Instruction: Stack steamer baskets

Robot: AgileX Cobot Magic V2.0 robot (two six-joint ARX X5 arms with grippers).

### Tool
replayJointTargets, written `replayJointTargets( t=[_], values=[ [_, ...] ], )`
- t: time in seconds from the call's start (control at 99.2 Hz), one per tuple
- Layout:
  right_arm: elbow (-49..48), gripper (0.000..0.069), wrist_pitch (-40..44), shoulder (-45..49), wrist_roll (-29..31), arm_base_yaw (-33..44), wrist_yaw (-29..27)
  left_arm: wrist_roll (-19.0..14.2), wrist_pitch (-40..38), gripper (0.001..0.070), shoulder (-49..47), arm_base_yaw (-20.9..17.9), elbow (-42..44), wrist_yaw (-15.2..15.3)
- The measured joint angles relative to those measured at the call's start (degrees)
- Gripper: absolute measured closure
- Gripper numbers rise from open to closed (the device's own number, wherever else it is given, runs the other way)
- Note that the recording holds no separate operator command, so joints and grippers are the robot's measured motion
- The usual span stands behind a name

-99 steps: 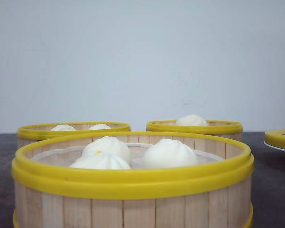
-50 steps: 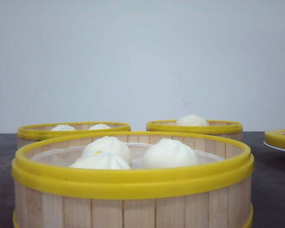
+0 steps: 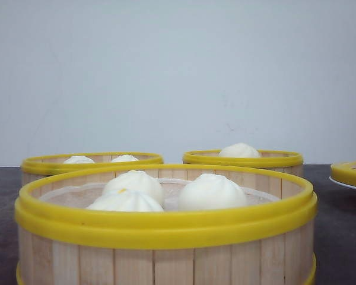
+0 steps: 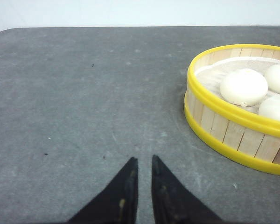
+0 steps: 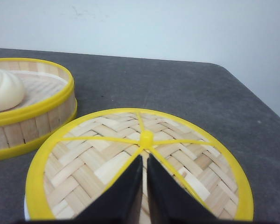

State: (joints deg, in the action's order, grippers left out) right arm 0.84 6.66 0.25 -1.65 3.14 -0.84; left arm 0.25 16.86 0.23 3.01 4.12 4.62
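3 baskets upright, mouths up: near basket (image 3: 166,237), 3 buns; 2 more behind it. Left claw (image 4: 143,161) and right claw (image 5: 144,158) nearly closed, empty.

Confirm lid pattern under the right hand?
Woven pale bamboo lid, yellow rim, spokes and centre knob; clearest in right wrist view.
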Motion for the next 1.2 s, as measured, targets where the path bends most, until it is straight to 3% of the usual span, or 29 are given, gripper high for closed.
replayJointTargets(
  t=[0.303, 0.464, 0.736, 0.978, 1.2],
  values=[
    [0.0, 0.068, 0.0, 0.0, 0.2, 0.0, 0.0, 0.0, 0.0, 0.0684, 0.0, 0.0, 0.0, 0.0],
    [0.0, 0.068, 0.0, 0.0, 3.5, 0.0, 0.9, -0.7, -0.3, 0.0684, 0.0, 0.0, -0.1, 0.0],
    [0.0, 0.068, 0.0, 0.0, 15.6, 0.0, 4.5, -12.0, -1.5, 0.0684, 0.0, 0.0, -0.4, 0.0],
    [0.0, 0.068, 0.0, 0.0, 25.0, 0.0, 5.4, -16.8, -1.9, 0.0684, 0.0, 0.0, -0.5, -1.1],
    [1.0, 0.068, 0.8, 0.0, 35.4, 0.0, 7.3, -25.5, -3.6, 0.0685, 0.0, 0.0, -0.3, -3.7]
  ],
)
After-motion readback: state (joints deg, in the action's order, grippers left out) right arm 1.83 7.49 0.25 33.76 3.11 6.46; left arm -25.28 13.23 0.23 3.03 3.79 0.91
